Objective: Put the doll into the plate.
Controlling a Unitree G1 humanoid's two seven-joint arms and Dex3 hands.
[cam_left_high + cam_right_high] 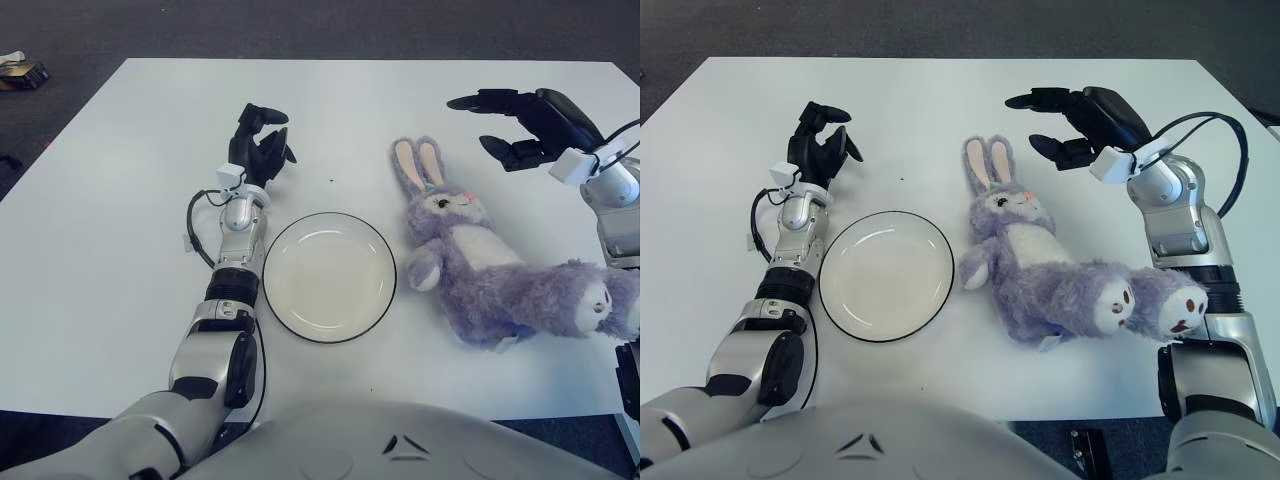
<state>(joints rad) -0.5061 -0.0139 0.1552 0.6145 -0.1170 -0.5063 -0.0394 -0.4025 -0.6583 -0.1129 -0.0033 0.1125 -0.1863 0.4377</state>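
A round white plate (329, 277) with a thin dark rim sits on the white table (110, 220), just in front of the robot's body, and it holds nothing: its shallow well shows only bare glaze. The doll (480, 262), a purple plush rabbit with a white belly, lies on its back on the table just right of the plate, outside it. Its pink-lined ears point away from the robot, its head is nearest the plate's far right side, and one paw comes close to the rim without clearly touching it; the legs trail off to the right, soles with small faces turned up toward the camera. The left hand (260, 150) shows beyond the plate's left edge, forearm stretched along the table beside the plate, its dark fingers loosely curled and relaxed, holding nothing. The right hand (1080, 120) hovers above the table beyond and to the right of the rabbit's head, apart from the plush, with its fingers spread wide, thumb and upper fingers reaching left in a gaping pinch that grips nothing. The right forearm runs back toward the robot along the right side of the doll's legs. A cable loops beside each wrist.
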